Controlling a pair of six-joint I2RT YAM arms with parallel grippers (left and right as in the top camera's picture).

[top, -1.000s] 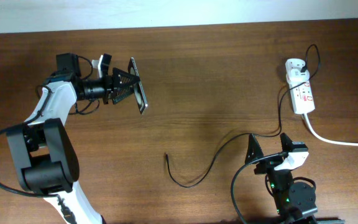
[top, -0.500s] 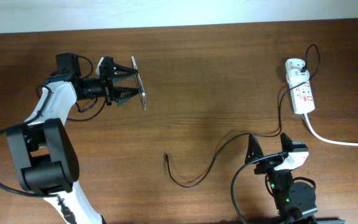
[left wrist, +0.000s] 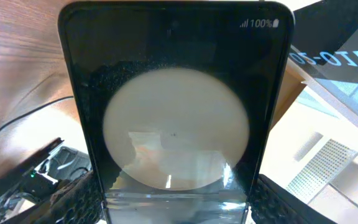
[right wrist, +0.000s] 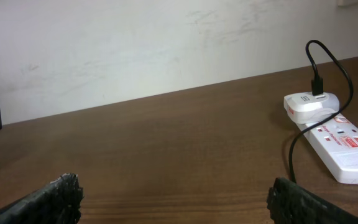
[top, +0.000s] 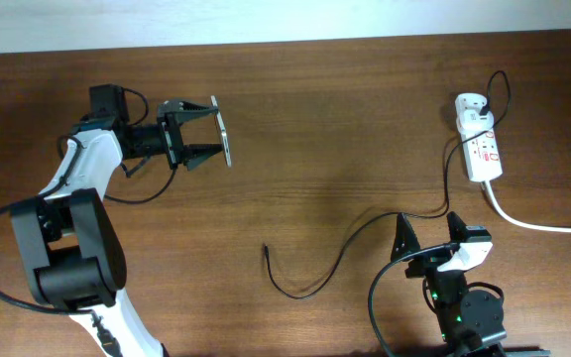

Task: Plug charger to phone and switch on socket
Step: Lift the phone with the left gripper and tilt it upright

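L jaws pinch glossy rect. phone [left wrist: 173,124] w/ knobbly pads [left wrist: 73,200], prob. on edge.

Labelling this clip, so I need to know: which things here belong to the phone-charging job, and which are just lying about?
Job: phone, held in the left gripper; charger; socket.
Lying about: nothing loose seen; only the table and wall.

You have a counter [top: 345,119] of dark brown wood, grain visible, low sheen. The phone [left wrist: 176,124] shows you a glossy glass face, strongly reflective. The socket [right wrist: 344,152] is smooth white plastic, slightly glossy. The charger's cable is black, matt, rubbery-looking. The wall [right wrist: 135,50] is matt off-white, faintly scuffed.
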